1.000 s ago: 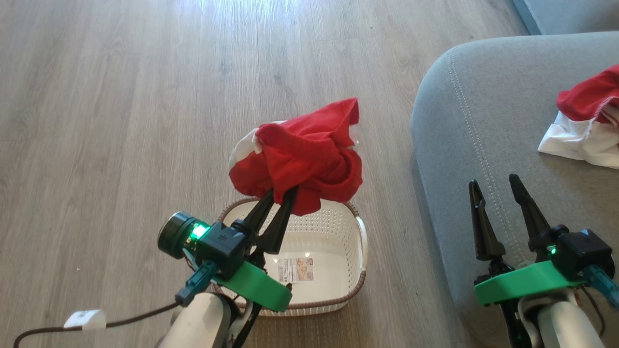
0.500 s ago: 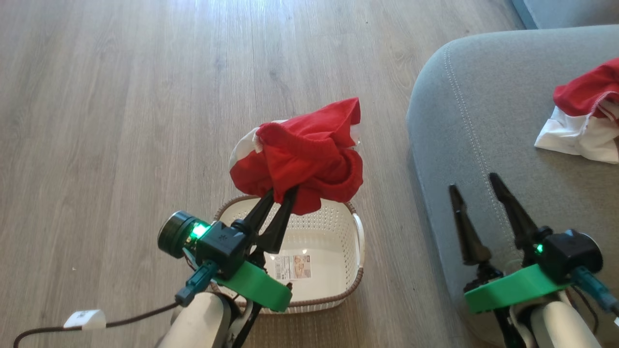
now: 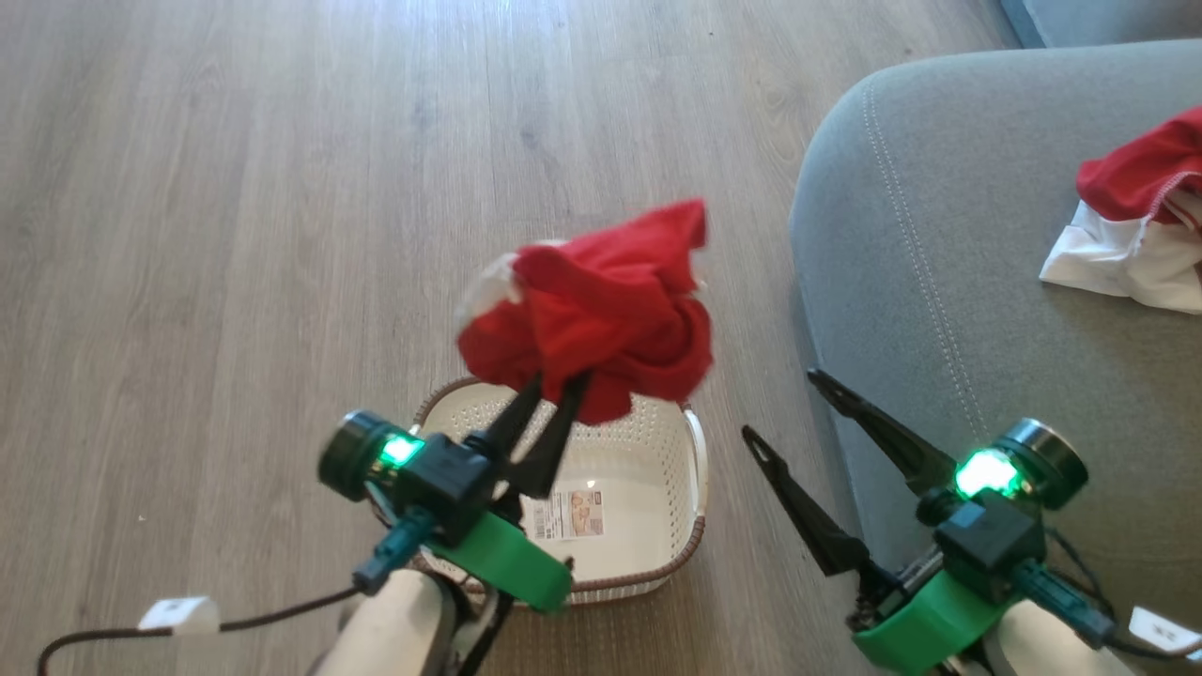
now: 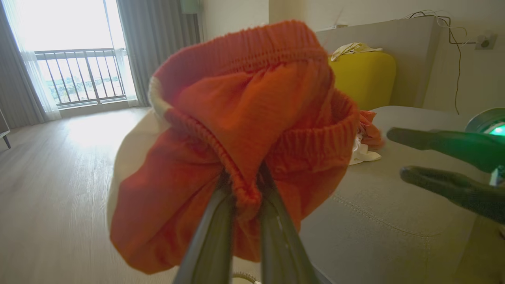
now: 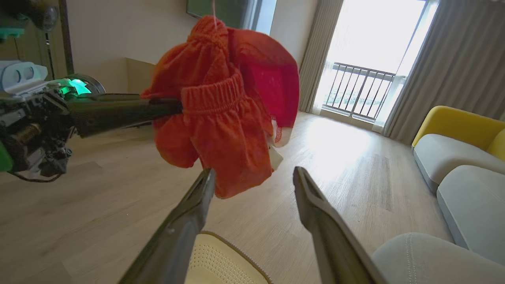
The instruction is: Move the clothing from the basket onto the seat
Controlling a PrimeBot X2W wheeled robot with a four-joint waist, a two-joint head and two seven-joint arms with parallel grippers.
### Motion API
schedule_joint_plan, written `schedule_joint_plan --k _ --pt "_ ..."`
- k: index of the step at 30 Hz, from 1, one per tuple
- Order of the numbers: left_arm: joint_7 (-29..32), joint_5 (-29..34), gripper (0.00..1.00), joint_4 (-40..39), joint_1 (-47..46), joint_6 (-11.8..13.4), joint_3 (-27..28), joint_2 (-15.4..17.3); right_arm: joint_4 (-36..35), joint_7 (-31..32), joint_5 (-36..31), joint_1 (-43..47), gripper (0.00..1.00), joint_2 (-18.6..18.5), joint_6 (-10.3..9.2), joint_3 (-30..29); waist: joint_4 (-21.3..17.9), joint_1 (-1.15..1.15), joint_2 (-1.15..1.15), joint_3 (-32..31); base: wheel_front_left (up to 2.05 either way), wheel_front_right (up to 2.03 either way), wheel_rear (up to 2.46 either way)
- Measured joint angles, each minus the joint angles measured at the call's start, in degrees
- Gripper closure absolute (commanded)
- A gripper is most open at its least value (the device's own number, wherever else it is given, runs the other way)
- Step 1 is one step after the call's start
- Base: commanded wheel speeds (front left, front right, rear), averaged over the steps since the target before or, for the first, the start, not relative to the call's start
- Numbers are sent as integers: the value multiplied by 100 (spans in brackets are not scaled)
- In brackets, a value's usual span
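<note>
My left gripper (image 3: 554,380) is shut on bunched red clothing (image 3: 601,319), elastic-waisted shorts with a white panel, held in the air above the basket's far end. In the left wrist view the waistband is pinched between my left gripper (image 4: 242,189) and the shorts (image 4: 236,118) hang around it. The cream basket (image 3: 629,469) stands on the floor with a label on its bottom. My right gripper (image 3: 779,404) is open between the basket and the grey seat (image 3: 939,235), pointing toward the shorts (image 5: 221,110). A second red-and-white garment (image 3: 1136,235) lies on the seat.
Wood floor (image 3: 235,235) spreads to the left and beyond the basket. A dark cable with a white tag (image 3: 178,615) trails at the lower left. A yellow armchair (image 5: 461,126) and more grey cushions (image 5: 473,197) stand further off, near a balcony window (image 5: 367,59).
My right gripper has swung left off the seat's edge toward the basket and turned its fingers toward the shorts. The left gripper with the shorts has shifted slightly right. The head view has shifted a little.
</note>
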Motion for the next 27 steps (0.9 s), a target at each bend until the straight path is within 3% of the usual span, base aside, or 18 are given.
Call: schedule_joint_plan --k 14,27 --pt "0 219 100 225 13 -204 -877 10 397 0 -321 -433 0 -216 0 615 207 0 0 -118 0 0 0" --pt "0 246 100 437 6 -298 -1160 67 716 0 -563 -712 0 -210 0 751 336 0 0 -78 0 0 0"
